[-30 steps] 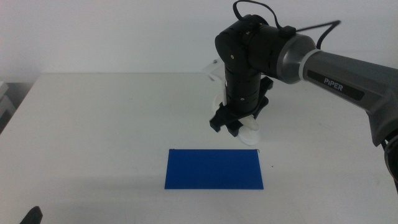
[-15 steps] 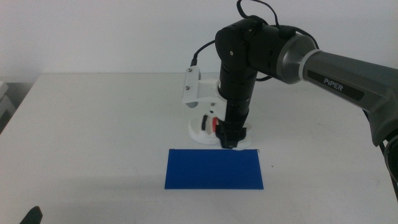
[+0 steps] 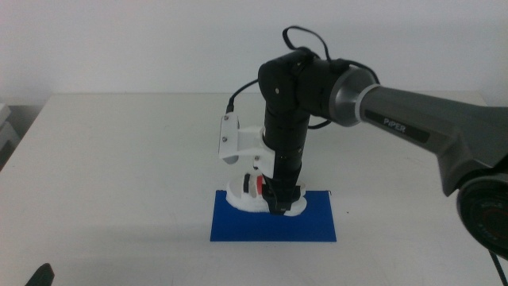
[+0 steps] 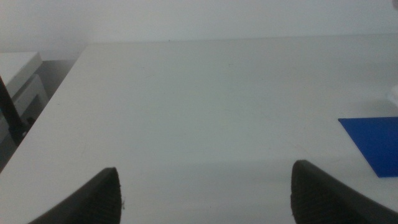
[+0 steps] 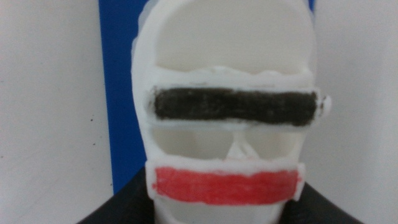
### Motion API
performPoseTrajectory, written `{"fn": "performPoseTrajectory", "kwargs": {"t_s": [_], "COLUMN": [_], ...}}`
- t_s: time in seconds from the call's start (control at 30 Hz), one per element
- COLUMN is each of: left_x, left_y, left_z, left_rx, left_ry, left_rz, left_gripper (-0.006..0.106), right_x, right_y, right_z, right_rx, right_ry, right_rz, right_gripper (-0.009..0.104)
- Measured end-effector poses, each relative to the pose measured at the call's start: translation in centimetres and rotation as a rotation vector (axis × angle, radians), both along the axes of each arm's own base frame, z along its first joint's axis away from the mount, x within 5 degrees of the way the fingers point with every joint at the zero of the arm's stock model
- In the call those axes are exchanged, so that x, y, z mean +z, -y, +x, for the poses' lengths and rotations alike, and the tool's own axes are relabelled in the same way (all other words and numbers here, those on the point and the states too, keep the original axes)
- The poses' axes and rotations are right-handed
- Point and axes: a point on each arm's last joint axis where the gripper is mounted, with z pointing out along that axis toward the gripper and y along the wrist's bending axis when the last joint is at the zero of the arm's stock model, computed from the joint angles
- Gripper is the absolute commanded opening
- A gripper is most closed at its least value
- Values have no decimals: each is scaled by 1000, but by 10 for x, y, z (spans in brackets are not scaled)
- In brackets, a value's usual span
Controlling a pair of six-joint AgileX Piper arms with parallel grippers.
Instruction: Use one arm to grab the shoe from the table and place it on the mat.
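Observation:
The right arm point(image 3: 413, 119) reaches in from the right, wrist pointing straight down. Its gripper point(image 3: 278, 205) is shut on the shoe point(image 3: 248, 196), a white sandal with black and red straps, at the back edge of the dark blue mat point(image 3: 274, 225). The shoe overlaps that edge; whether it touches the mat I cannot tell. In the right wrist view the shoe point(image 5: 230, 106) fills the picture between the dark jaws, with the mat point(image 5: 121, 93) and the white table point(image 5: 50, 112) beneath. The left gripper point(image 4: 205, 186) is open and empty, low at the table's front left.
The white table point(image 3: 119, 159) stretches bare to the left of the mat. A corner of the mat point(image 4: 373, 140) shows in the left wrist view. The left gripper's tip point(image 3: 40, 276) shows at the bottom left edge. A white wall stands behind the table.
The right arm has carried the shoe forward from behind the mat down to the mat's back edge. The wrist turned, so the shoe's straps now show. The left arm has not moved.

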Motion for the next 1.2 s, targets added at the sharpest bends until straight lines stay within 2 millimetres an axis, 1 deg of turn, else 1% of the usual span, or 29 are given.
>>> {"fn": "performPoseTrajectory", "kwargs": {"t_s": [0.2,0.33,0.43,0.53,0.57,0.6,0.7,0.77,0.83,0.9,1.0,1.17,1.2], "left_x": [0,0,0,0,0,0,0,0,0,0,0,0,0], "left_y": [0,0,0,0,0,0,0,0,0,0,0,0,0], "left_z": [0,0,0,0,0,0,0,0,0,0,0,0,0], "left_rx": [0,0,0,0,0,0,0,0,0,0,0,0,0], "left_ry": [0,0,0,0,0,0,0,0,0,0,0,0,0], "left_rz": [0,0,0,0,0,0,0,0,0,0,0,0,0], "left_gripper": [94,94,94,94,94,94,94,94,94,94,94,94,94], "right_x": [-22,-30,-30,-30,-30,-30,-30,-30,-27,-19,9,89,101], "right_y": [-2,-2,-2,-3,-3,-3,-3,-3,-3,-2,3,22,26], "right_z": [3,4,4,4,4,4,4,4,4,3,0,-16,-19], "right_rx": [3,3,-9,-19,-20,-21,-23,-32,-55,-79,-122,-264,-298], "right_ry": [-32,-43,-46,-49,-51,-51,-52,-53,-50,-38,18,170,190], "right_rz": [-33,-43,-40,-35,-33,-33,-33,-33,-28,-18,4,91,111], "right_gripper": [-4,-4,11,29,37,51,72,83,89,92,92,92,92]}}
